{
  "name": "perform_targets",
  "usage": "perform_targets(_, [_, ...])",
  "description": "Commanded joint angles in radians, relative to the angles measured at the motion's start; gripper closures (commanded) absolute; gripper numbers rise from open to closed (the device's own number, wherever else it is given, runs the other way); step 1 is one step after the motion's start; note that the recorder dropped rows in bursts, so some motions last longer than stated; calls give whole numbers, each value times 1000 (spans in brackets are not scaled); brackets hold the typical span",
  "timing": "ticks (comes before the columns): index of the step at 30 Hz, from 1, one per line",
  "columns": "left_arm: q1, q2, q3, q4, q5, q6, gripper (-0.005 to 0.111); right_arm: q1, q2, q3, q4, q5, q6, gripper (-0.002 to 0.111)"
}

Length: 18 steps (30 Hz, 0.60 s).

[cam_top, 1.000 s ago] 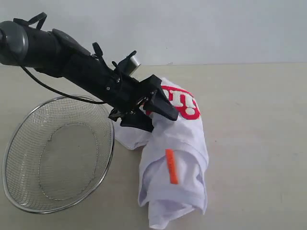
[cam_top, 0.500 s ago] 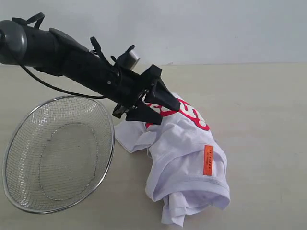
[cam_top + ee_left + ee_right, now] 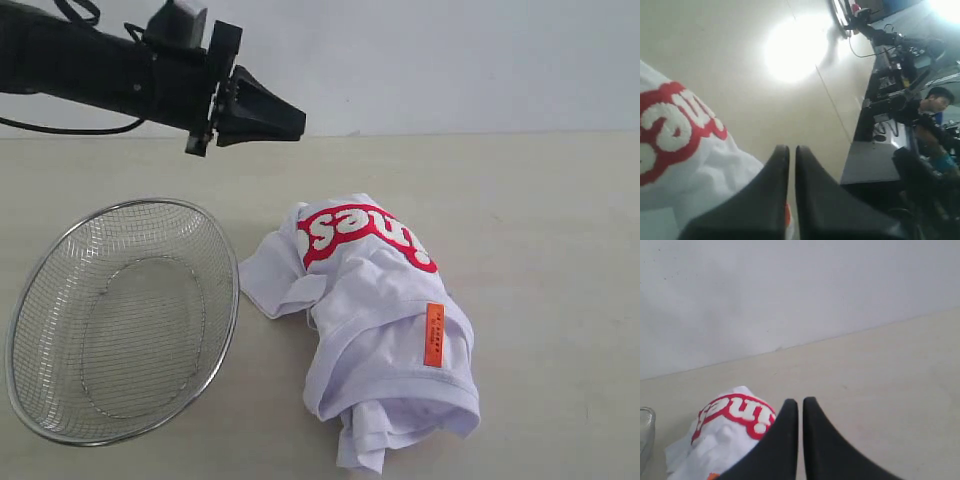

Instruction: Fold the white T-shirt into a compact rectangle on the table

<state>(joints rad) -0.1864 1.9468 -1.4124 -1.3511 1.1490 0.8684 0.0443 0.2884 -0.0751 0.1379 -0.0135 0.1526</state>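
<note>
With the white T-shirt [image 3: 375, 330] lying bunched on the table [image 3: 540, 250] at three o'clock of the basket [image 3: 60, 300], and the left gripper [image 3: 296, 124], raised at eleven o'clock of the shirt, and the right gripper [image 3: 800, 405] both clenched on nothing, spreading is judged pending: jaws must be opened and an edge pinched.

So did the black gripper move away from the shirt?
Yes. The left gripper rose up and back off the shirt; it was beside the basket, and now hangs well above the table.

Beige table [image 3: 540, 200] under crumpled white T-shirt [image 3: 375, 330] and wire-mesh basket [image 3: 120, 320].
</note>
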Motion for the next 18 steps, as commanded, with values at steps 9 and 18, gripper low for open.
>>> perform_targets(9, [-1,-313,-6,636,-294,-211,102,-4,622,-541,-17,208,-153,109])
perform_targets(18, [-1,-394,189,915,-423,-371,102,-4,791,-628,-3,-17,-112,109])
